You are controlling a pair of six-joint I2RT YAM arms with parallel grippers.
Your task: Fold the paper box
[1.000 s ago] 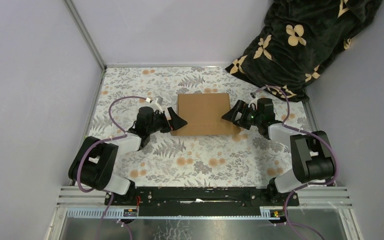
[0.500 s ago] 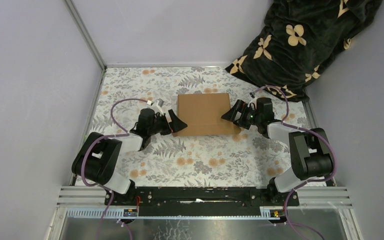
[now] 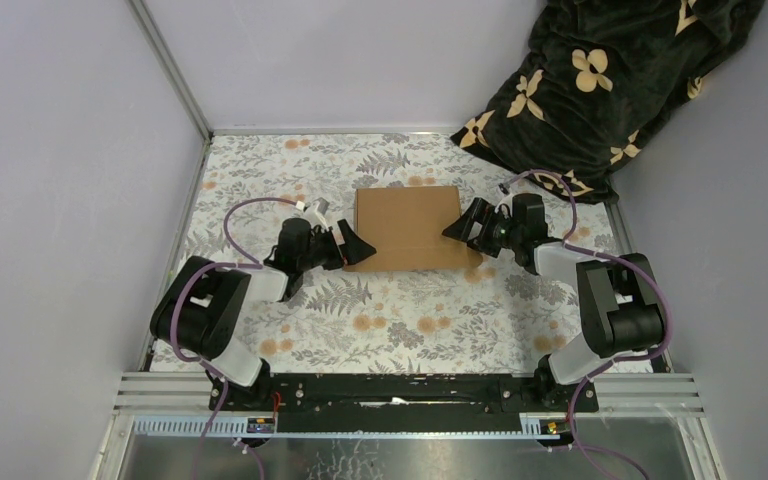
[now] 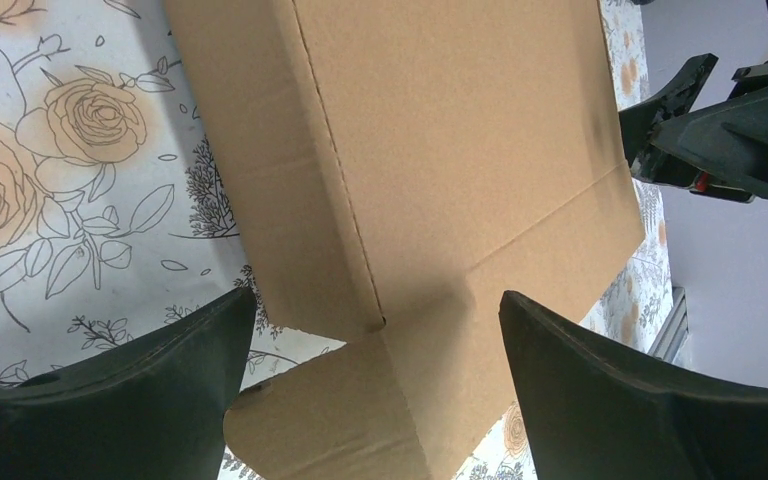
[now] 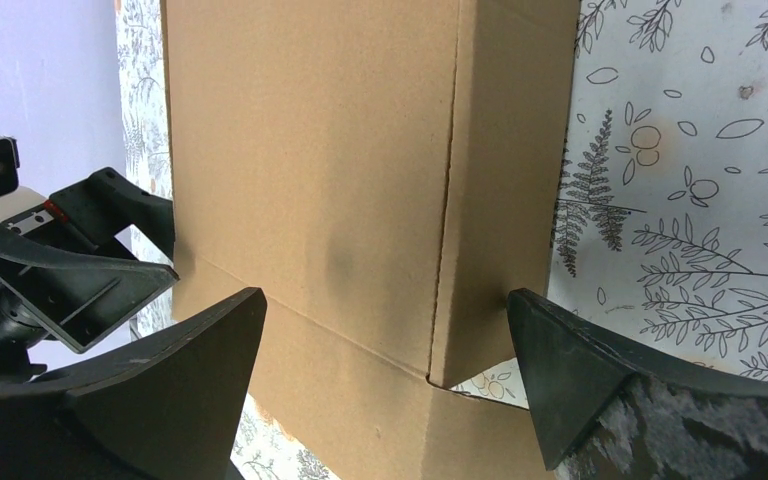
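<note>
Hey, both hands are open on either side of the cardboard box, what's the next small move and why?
Probably ease the left hand in to pinch the flap at the near-left corner of the box. The flap appears to lie flat beside the raised side wall, and both the left and right hand are open, holding nothing.

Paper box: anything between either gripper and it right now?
Nothing visible. The left gripper and right gripper, both open, flank the paper box at its two sides, with only floral table cover beneath. The dark blanket lies in the far right corner, apart from the box.
</note>
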